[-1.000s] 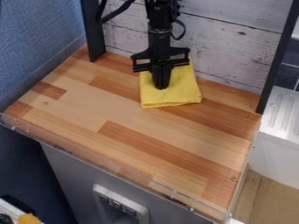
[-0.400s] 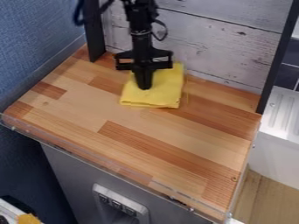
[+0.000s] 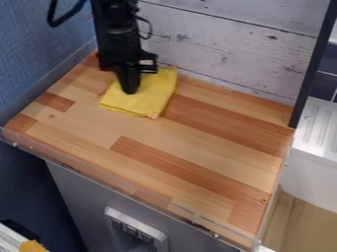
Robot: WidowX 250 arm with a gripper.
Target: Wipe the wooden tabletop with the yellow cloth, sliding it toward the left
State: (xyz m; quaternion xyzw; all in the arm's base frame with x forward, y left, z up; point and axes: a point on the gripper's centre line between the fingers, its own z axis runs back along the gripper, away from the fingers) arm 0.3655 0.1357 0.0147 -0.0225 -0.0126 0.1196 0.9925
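The black gripper (image 3: pixel 130 91) hangs down at the upper left of the wooden counter, its tip pressed against a folded yellow cloth (image 3: pixel 148 98). The cloth lies flat near the back wall, turned slightly, with one corner toward the front. Part of its back left side is hidden behind the gripper. Whether the fingers are apart or together cannot be made out.
The wooden counter (image 3: pixel 178 147) has a clear raised strip along its front edge. Black posts stand at the back left and at the right (image 3: pixel 313 64), with a whitewashed plank wall (image 3: pixel 223 54) between them. A blue wall (image 3: pixel 39 44) borders the left side.
Gripper and yellow cloth have moved together to the left along the back of the counter. The cloth has also turned a little.
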